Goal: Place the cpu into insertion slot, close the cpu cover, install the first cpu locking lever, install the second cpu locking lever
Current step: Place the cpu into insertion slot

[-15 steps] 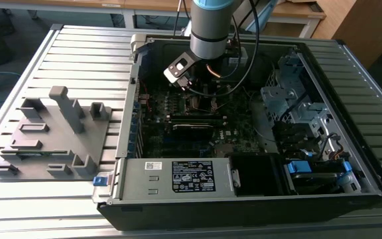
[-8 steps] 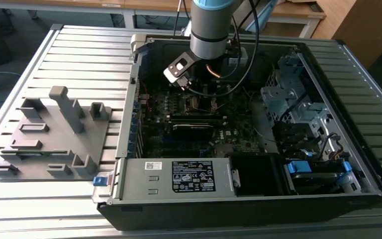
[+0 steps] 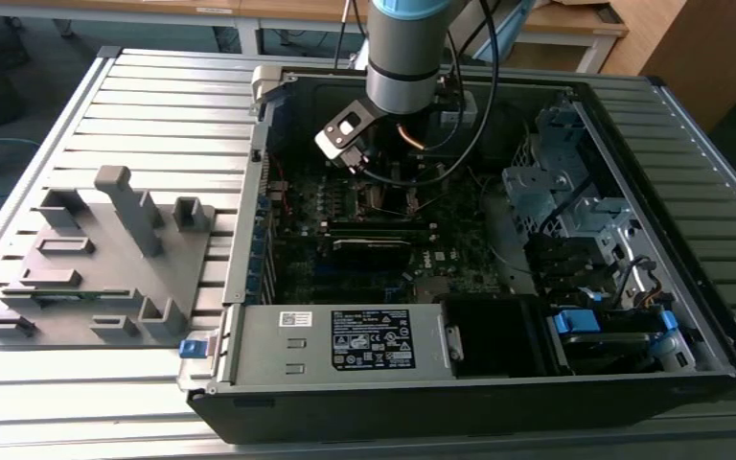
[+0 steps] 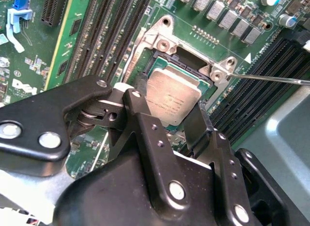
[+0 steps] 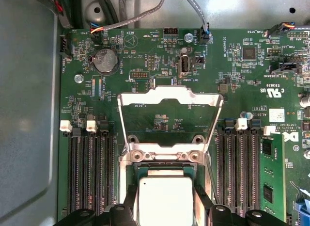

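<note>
The gripper (image 4: 167, 104) is clamped on two opposite edges of the cpu (image 4: 175, 96), which lies flat in or just above the insertion slot (image 5: 164, 168) in the middle of the motherboard (image 5: 160, 56), with the cpu cover (image 5: 169, 96) standing open; the chip looks light, stiff and probably delicate underneath, so its bare edges seem the safest hold.

The gripper (image 4: 165, 107) hides the cpu's (image 4: 173, 92) edge nearest it and the insertion slot (image 4: 167, 60) under that edge (contact there cannot be told). In the first wrist view the frame edge cuts the cpu off.
</note>
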Controlling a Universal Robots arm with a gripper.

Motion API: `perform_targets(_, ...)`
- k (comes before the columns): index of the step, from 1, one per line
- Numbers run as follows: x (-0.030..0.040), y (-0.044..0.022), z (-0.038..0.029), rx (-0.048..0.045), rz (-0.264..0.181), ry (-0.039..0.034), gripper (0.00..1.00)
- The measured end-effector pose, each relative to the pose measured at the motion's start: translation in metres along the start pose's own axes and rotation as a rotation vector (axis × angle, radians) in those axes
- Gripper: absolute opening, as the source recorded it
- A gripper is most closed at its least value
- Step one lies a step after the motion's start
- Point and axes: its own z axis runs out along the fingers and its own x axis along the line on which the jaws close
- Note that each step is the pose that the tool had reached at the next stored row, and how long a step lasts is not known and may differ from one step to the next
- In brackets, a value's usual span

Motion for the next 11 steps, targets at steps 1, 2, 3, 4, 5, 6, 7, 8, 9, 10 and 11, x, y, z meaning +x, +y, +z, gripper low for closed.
perform_targets(1, 0.0001, 0.0, 0.0, 0.0001, 0.0, 0.0, 0.54)
perform_targets(2, 0.0001, 0.0, 0.0, 0.0001, 0.0, 0.0, 0.54)
perform_targets(3, 0.0001, 0.0, 0.0001, 0.0001, 0.0, -0.0001, 0.54)
perform_targets(4, 0.0001, 0.0, 0.0002, 0.0001, 0.0, -0.0001, 0.54)
perform_targets(5, 0.0002, 0.0, 0.0004, 0.0001, 0.0, 0.0, 0.54)
perform_targets(6, 0.0002, 0.0, 0.0007, 0.0, 0.0, 0.0, 0.54)
perform_targets(7, 0.0002, 0.0, 0.001, 0.0, 0.0, 0.0001, 0.54)
perform_targets(8, 0.0002, 0.0, 0.0012, 0.0001, 0.0, 0.0, 0.54)
perform_targets(9, 0.0001, -0.0001, 0.0013, 0.0002, 0.0, -0.0002, 0.54)
perform_targets(10, 0.0001, -0.0001, 0.0014, 0.0002, 0.0, -0.0002, 0.54)
perform_targets(11, 0.0001, -0.0001, 0.0014, 0.0002, 0.0, -0.0003, 0.54)
